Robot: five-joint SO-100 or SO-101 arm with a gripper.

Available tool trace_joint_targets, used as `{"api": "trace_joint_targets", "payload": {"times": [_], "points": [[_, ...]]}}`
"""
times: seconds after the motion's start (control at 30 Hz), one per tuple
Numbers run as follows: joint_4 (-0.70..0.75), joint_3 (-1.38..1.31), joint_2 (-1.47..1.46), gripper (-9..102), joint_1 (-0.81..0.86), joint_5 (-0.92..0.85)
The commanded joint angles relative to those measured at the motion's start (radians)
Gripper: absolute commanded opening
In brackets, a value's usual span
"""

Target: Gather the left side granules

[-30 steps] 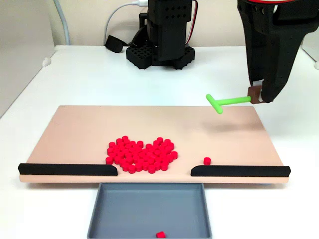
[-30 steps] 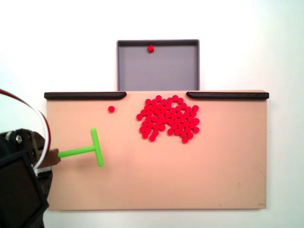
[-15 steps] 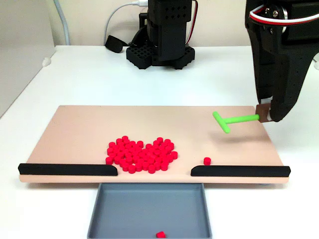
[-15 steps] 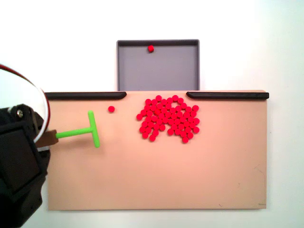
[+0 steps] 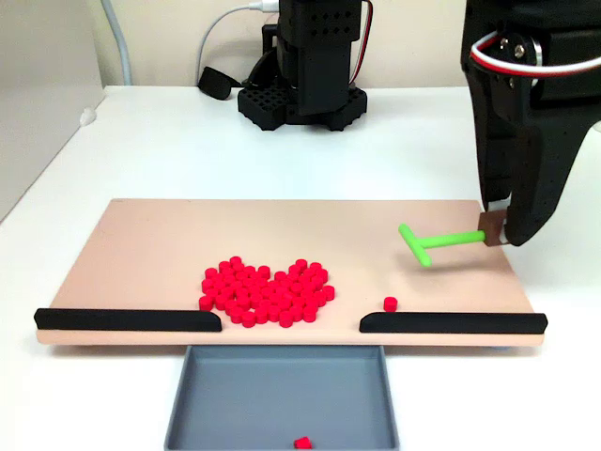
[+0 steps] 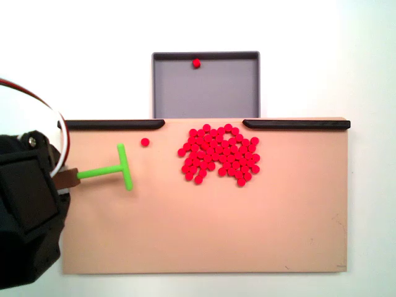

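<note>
Granules lie clustered mid-board, before the gap between two black rails; one stray sits apart, one in the grey tray. Claw closed on the green T-stick, near the stray.

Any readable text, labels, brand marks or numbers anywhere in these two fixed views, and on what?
None: no text shows in both fixed views.
The tan rectangular board, grey plastic tray, green T-shaped stick, black arm hand and red pellets carry no print.
</note>
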Motion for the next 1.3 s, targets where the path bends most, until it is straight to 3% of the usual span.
{"api": "trace_joint_targets", "payload": {"times": [0.0,1.27], "points": [[-0.003,-0.077,-0.006,0,0.002,0.011],[0.009,-0.132,-0.087,0,0.012,0.051]]}}
